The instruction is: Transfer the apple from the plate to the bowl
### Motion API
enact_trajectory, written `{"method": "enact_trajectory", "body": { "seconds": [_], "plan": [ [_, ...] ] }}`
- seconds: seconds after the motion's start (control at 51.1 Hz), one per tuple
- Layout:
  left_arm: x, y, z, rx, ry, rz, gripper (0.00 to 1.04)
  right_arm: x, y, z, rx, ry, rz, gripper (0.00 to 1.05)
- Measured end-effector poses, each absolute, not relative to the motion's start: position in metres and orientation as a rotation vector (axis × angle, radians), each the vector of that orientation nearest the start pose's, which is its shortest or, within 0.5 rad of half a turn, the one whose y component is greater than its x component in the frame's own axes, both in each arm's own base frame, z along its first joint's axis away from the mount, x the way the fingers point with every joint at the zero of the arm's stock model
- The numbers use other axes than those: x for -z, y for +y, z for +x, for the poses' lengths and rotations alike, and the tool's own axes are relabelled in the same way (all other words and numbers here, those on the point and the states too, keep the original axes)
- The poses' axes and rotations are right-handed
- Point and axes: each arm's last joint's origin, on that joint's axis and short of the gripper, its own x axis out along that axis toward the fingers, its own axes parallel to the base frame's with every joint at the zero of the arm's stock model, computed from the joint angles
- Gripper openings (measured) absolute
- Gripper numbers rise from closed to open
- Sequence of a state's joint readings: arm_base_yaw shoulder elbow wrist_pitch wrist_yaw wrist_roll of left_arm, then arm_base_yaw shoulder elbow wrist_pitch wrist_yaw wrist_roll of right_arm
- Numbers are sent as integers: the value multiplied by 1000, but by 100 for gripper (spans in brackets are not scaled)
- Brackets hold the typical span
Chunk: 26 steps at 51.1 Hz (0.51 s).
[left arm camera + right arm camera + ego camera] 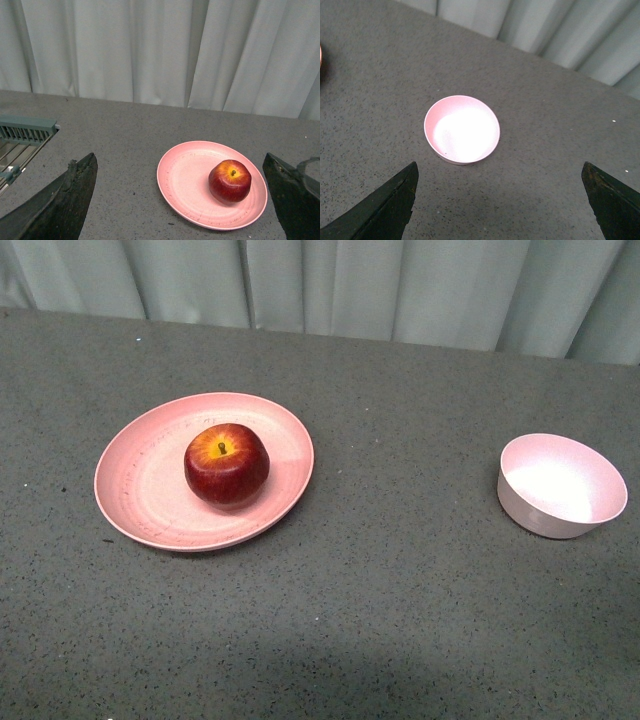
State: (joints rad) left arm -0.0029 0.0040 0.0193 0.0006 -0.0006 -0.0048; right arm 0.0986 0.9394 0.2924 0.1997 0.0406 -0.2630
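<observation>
1. On the grey speckled worktop (400, 590), front view: the apple (227, 465) sits on the plate (140, 490) at left, and the bowl (560, 485) stands well apart at right. A pale curtain (400, 290) hangs behind.
2. Left wrist view: the left end effector (178, 155) is spread wide and empty, facing the plate. A grille (25, 130) lies at the edge.
3. Right wrist view: the right end effector (499, 165) is wide and empty, facing the bowl.

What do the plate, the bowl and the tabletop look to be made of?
Plate: likely matte plastic or melamine, pink with faint speckles and no sharp glare. Bowl: probably the same, pale pink, thin-walled, brightly lit inside. Tabletop: grey speckled surface, stone-like or laminate; cannot tell which.
</observation>
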Motion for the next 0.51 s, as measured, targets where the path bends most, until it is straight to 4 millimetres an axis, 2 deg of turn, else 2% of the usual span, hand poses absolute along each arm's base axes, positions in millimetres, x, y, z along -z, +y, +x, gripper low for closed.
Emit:
{"method": "enact_trajectory", "body": {
  "seconds": [0.078,0.235,0.508],
  "plan": [
    [-170,0,97,2,-16,-5,98,-168,26,215,-188,506,-319,95],
    [-170,0,97,2,-16,-5,98,-143,37,263,-247,640,-343,95],
    [-170,0,97,2,-16,-4,98,-102,48,298,-331,819,-347,95]
  ]
}}
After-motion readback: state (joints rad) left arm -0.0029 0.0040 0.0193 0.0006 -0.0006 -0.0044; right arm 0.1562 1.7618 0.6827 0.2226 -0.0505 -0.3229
